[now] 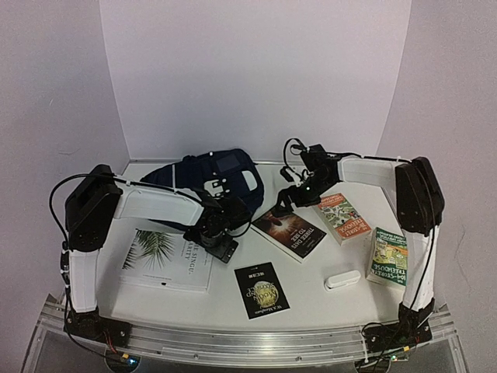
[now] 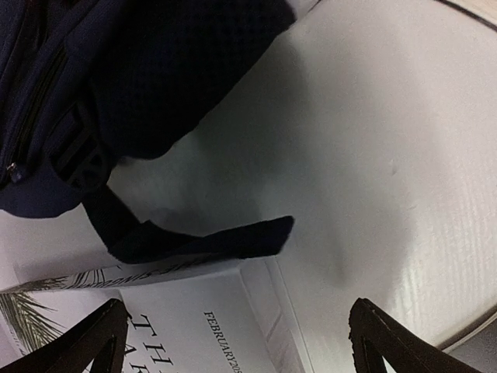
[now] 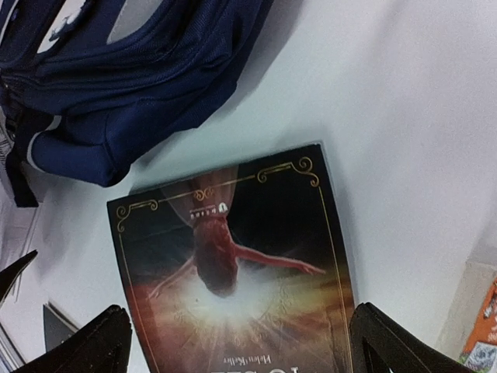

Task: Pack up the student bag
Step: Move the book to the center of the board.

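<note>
The student bag [image 1: 213, 177], dark navy with white patches, lies at the back middle of the table. In the left wrist view its body [image 2: 140, 70] fills the upper left and a loose strap [image 2: 210, 237] lies over the corner of a white book [image 2: 194, 326]. My left gripper [image 1: 216, 227] is open and empty, low at the bag's near edge, over that corner. My right gripper [image 1: 293, 200] is open and empty, hovering over the far end of a dark book with a dancer cover [image 3: 233, 264], just right of the bag [image 3: 132, 70].
The white book [image 1: 167, 260] lies front left. A small black book [image 1: 260, 289] lies front centre and the dark book [image 1: 293, 231] in the middle. A colourful book [image 1: 344, 217], a green book [image 1: 388, 255] and a small white case [image 1: 342, 280] lie at the right.
</note>
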Controlling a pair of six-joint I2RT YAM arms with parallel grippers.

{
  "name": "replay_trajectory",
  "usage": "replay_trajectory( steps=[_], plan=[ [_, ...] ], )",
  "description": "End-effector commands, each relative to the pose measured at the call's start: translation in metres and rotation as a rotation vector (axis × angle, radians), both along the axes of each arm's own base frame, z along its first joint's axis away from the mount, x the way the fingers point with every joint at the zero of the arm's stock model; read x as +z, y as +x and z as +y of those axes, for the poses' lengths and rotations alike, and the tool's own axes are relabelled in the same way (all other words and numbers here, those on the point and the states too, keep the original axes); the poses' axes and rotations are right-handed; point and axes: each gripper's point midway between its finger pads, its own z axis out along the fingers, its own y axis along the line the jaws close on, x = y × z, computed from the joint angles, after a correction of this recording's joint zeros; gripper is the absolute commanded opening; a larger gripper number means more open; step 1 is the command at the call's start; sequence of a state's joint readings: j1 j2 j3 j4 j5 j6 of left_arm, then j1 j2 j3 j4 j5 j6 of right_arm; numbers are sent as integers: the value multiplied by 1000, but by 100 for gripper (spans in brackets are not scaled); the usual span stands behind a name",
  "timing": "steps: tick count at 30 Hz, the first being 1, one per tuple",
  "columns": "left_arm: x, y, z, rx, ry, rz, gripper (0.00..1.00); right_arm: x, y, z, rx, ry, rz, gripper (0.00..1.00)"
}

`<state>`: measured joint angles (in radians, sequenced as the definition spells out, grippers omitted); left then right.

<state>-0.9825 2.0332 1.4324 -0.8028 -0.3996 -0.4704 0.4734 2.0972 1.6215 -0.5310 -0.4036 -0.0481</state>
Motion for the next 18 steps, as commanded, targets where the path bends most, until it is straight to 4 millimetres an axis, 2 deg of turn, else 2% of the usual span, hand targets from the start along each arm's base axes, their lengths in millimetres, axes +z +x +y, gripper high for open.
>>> replay_trajectory(
  steps=[1, 6, 11, 14, 18],
  plan=[
    [4, -12, 29, 78, 42, 13, 100, -10, 20, 10, -14, -54, -43, 98],
    [12, -16, 42, 117, 34, -3, 100, -31, 26, 21, 5, -88, -42, 98],
    [24, -11, 65, 205, -18, -20, 100, -52, 15, 30, 44, -117, -9, 98],
    [42, 3, 79, 282, -121, -50, 100, -61, 1, 32, 74, -122, 23, 97],
    [82, 25, 93, 352, -328, -119, 100, -71, -22, 29, 111, -124, 74, 93]
  ],
)
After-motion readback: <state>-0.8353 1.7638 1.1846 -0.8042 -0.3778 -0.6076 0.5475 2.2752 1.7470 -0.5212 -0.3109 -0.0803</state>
